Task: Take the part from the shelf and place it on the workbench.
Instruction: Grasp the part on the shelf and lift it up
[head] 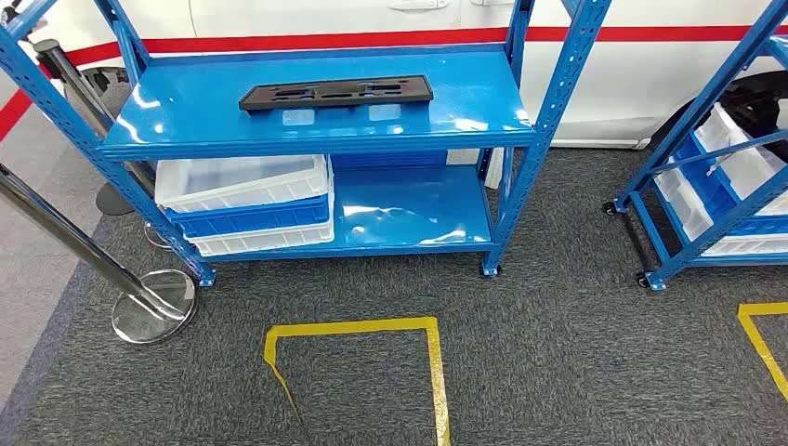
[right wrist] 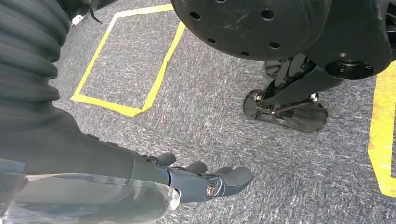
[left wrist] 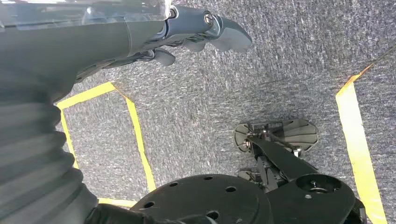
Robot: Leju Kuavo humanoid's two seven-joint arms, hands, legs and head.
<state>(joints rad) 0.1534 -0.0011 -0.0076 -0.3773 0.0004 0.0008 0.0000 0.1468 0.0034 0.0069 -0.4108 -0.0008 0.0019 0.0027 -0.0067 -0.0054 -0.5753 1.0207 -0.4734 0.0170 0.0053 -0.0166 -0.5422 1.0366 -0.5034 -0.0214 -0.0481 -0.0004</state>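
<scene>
I am standing in front of the blue shelf (head: 307, 130), and nothing has been picked up yet, so I judge this to be the approach step, before any reach. The part (head: 335, 94), a long flat black plastic panel with cut-outs, lies on the top board of the shelf at about my 12 o'clock, slightly toward 11, its long side running across my view and tilted a little. Under it, on the lower board toward 10 o'clock, sit stacked white and blue crates (head: 246, 203). A chrome barrier post (head: 139, 297) stands on the carpet at 9 o'clock, a second blue rack (head: 715, 177) is at 2 o'clock, and a yellow tape outline (head: 362, 327) marks the carpet just ahead of me. My left hand (left wrist: 196, 32) hangs beside my body over the grey carpet, its fingers loosely extended and holding nothing. My right hand (right wrist: 205, 179) hangs the same way on the other side, fingers lying fairly straight and apart, also empty. No workbench is in sight from here. The next move, I think, calls for stepping closer to the shelf, raising both arms to the top board, and bringing one hand to each end of the panel, since it looks too long for a steady one-handed hold.
</scene>
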